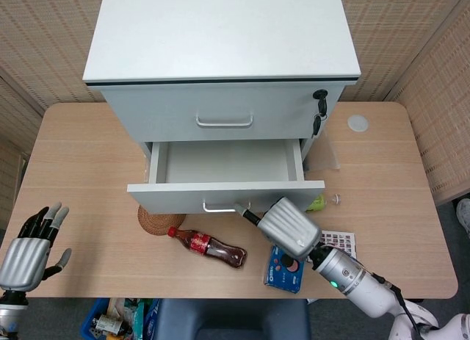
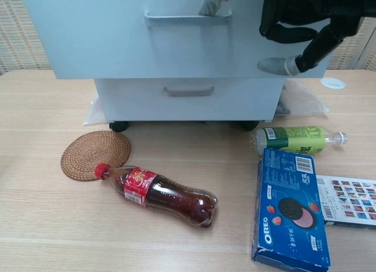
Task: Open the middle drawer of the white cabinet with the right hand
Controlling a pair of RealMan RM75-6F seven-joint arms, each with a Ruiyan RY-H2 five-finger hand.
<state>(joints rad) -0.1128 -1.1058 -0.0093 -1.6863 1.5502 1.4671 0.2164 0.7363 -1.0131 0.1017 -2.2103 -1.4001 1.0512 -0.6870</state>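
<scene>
The white cabinet (image 1: 220, 39) stands at the back of the table. Its middle drawer (image 1: 224, 196) is pulled well out and its inside shows bare. My right hand (image 1: 288, 226) is at the drawer front, one finger hooked on the metal handle (image 1: 224, 207); in the chest view the handle (image 2: 176, 16) has a fingertip (image 2: 210, 2) over its right end, the rest of the right hand (image 2: 299, 25) curled beside it. My left hand (image 1: 29, 248) hovers above the table's near left corner, fingers apart, holding nothing.
In front of the cabinet lie a woven coaster (image 2: 96, 154), a cola bottle (image 2: 158, 194), a blue Oreo box (image 2: 289, 210), a green bottle (image 2: 294, 139) and a printed card (image 2: 348, 200). A white disc (image 1: 358, 123) sits at the back right. The bottom drawer (image 2: 188, 98) is closed.
</scene>
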